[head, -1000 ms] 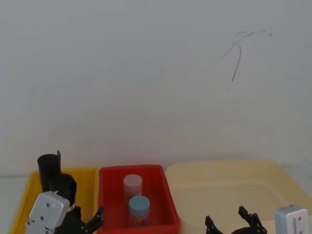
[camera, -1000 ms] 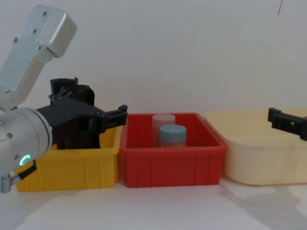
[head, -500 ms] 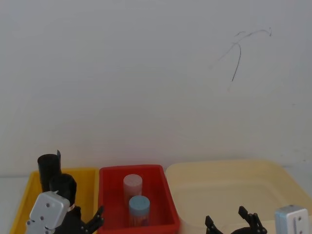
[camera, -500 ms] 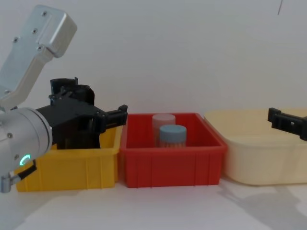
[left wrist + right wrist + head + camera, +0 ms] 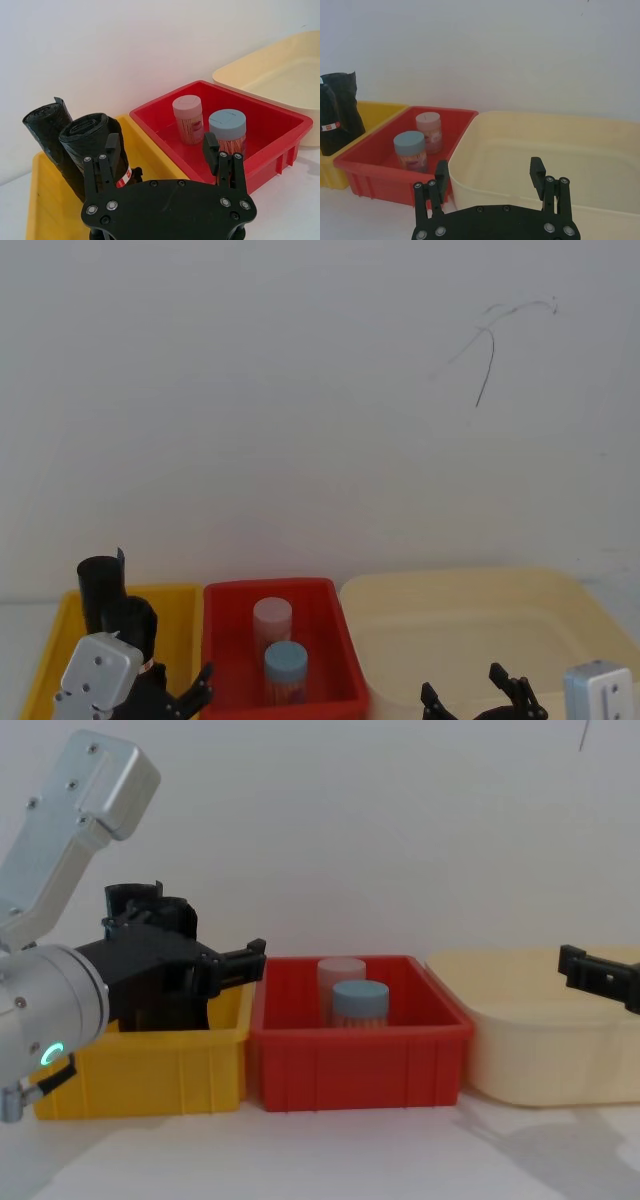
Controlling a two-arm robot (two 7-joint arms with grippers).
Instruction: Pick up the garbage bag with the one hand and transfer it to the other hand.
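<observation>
Garbage bag (image 5: 94, 138) standing in yellow bin (image 5: 49, 210), left gripper (image 5: 161, 145) spread beside it

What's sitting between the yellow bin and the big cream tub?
The red bin, holding a pink-lidded jar and a blue-lidded jar; the chest view shows it flanked by both.

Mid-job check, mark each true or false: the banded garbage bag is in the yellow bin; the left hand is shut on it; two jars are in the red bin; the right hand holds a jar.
The garbage bag stands in the yellow bin: true.
The left hand is shut on it: false, its fingers are open with nothing clamped between them.
Two jars are in the red bin: true.
The right hand holds a jar: false, it is open and empty, by the cream tub.
</observation>
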